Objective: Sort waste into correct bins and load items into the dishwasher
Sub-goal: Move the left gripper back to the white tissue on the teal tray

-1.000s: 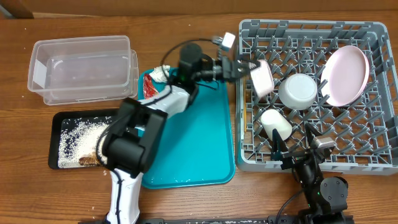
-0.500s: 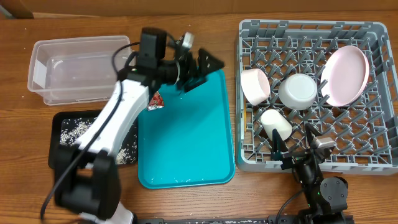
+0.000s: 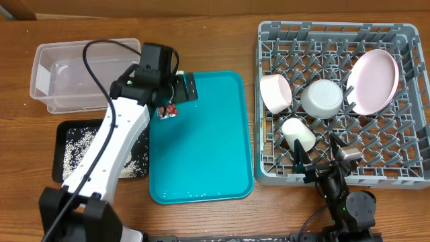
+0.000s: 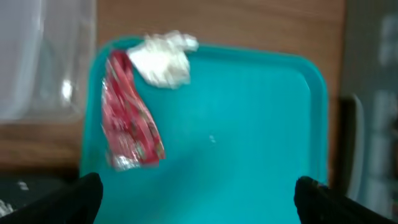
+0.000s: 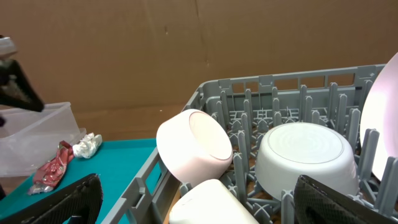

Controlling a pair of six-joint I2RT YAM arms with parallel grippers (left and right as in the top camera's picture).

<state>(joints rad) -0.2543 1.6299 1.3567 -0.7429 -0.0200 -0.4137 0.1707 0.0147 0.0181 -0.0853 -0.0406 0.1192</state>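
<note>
My left gripper is open and empty, hovering over the far left corner of the teal tray. In the left wrist view the red foil wrapper and the white tissue lie on the tray ahead of the jaws. The wrapper also shows from overhead. The clear tub is empty. The black tray holds rice. The grey rack holds the pinkish bowl, white bowl, cup and pink plate. My right gripper is open at the rack's front edge. Chopsticks are out of view.
The teal serving tray lies between the bins and the rack. The right wrist view shows the pinkish bowl, white bowl, cup and open jaws. A brown cardboard wall stands behind the table.
My left gripper let go of the pinkish bowl in the rack and swung left, back over the teal tray's far left corner above the wrapper. The right arm has not moved.
</note>
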